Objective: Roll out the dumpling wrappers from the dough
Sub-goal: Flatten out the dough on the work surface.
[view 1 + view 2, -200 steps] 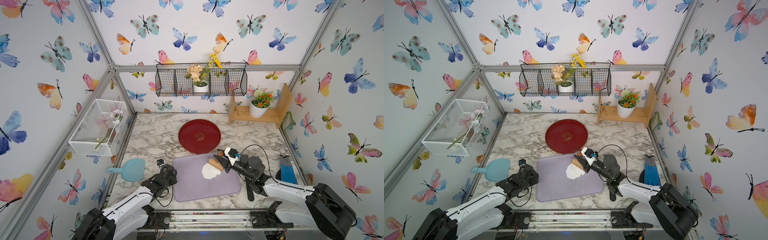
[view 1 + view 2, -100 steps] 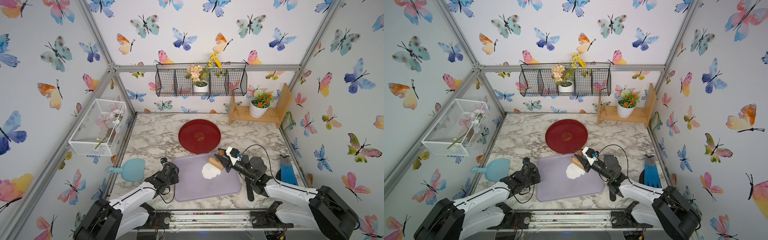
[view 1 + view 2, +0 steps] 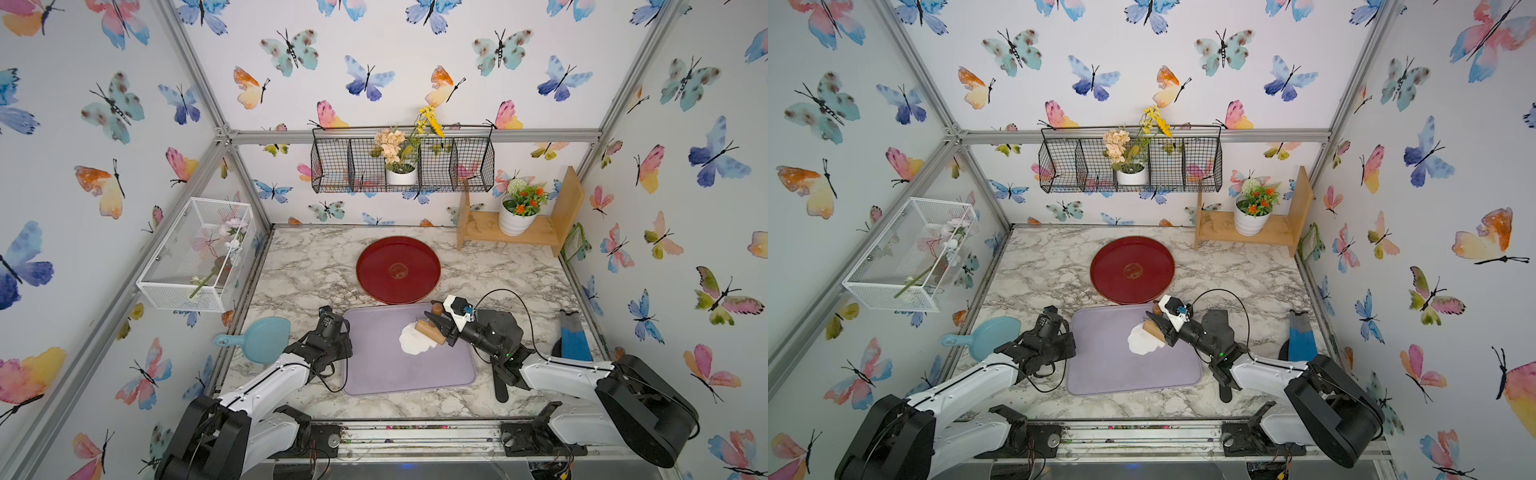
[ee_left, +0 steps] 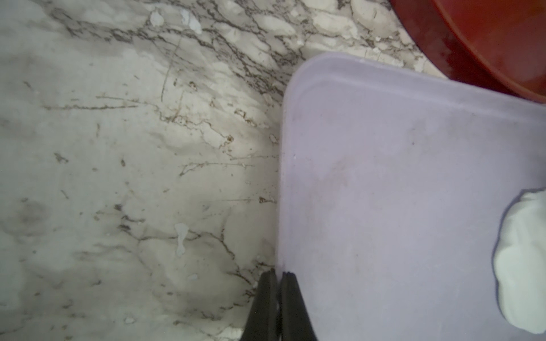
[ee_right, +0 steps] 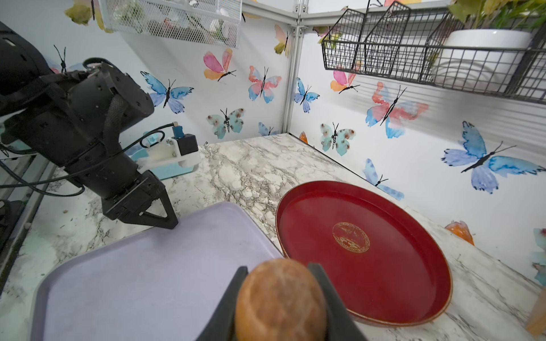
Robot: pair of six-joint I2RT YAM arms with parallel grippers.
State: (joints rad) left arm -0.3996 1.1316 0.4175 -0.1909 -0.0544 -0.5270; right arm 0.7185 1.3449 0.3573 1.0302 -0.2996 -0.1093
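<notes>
Now that the left claw (image 4: 279,275) has snapped from spread to pressed together, it sits right at the left rim of the flat lavender plastic tray (image 3: 395,374). The wrist view shows both tips on the rim line; can't tell if they nip the rim or just close beside it. The left arm has also edged in toward the tray over the last second. Judgement: this is a brace, keeping the tray from sliding on the grey-veined marble bench (image 3: 311,266) once rolling force comes on.

Further in, on the tray's right half, soft white lumpy dough (image 3: 413,345) lies with an irregular outline, same shape as a second ago but shifted slightly left and back along with the tray. A small wooden rolling pin (image 3: 427,330) rests on its far-right part, barrel touching the dough. The right claw (image 5: 279,270) is pinching the pin's rounded end handle; grip unchanged, pin barely shifted.

So the real changes are the left claw closing and the lavender tray sliding a little. Rolling looks set up but hardly begun: the dough is still thick, not a sheet. No dumpling wrappers in view anywhere.

Farthest, a round glossy red tray (image 3: 399,270) sits just beyond the lavender tray, bare, likely where finished wrappers go. Risk: the dough may stick to the barrel or get pushed toward the tray's right rim.
</notes>
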